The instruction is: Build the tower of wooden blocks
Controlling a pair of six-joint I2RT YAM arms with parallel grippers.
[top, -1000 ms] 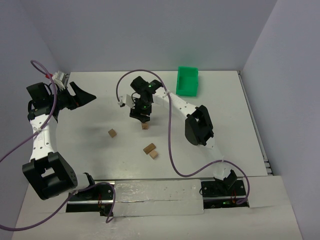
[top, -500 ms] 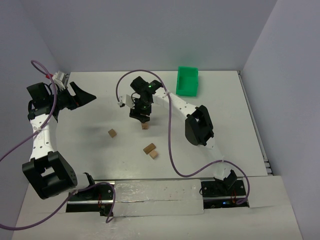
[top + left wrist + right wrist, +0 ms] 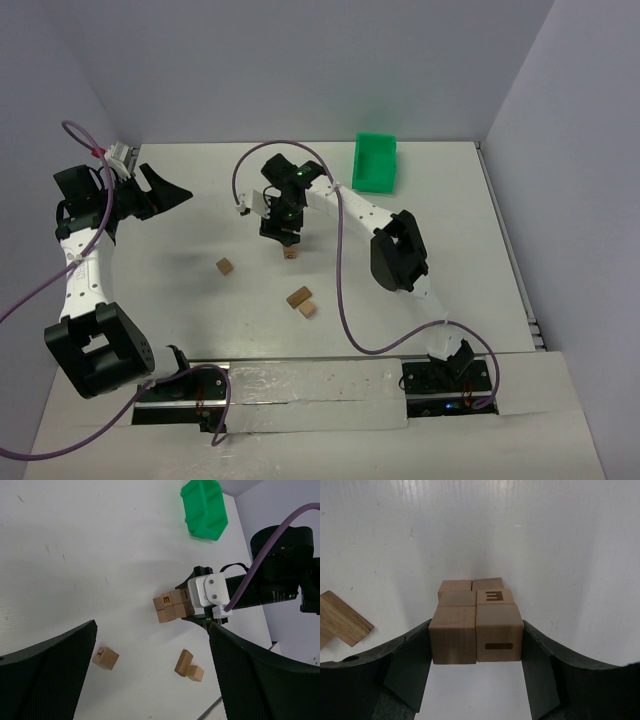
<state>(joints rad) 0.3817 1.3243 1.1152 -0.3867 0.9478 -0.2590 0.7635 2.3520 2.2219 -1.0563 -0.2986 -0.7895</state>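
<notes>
A white table fills the overhead view, with grey walls behind it. The left arm reaches up along the table's left edge. The right arm stretches from the near right corner to the table's centre. A green bin sits at the far edge, right of centre.

The left gripper hovers off to the left, its jaws spread wide with nothing between them.

The right gripper points down over the tower at the table's centre. Compared with a second ago, it sits slightly lower and its jaws have eased apart a touch, while the blocks below have not moved. In its wrist view, its dark fingers flank the top pair of cubes, level with their outer sides. Whether they press on the wood or merely stand against it cannot be told.

The tower is two cubes wide and at least two high.

One loose wood block lies nearer and to the left. Two more, a darker block and a paler block, lie side by side nearer still.
</notes>
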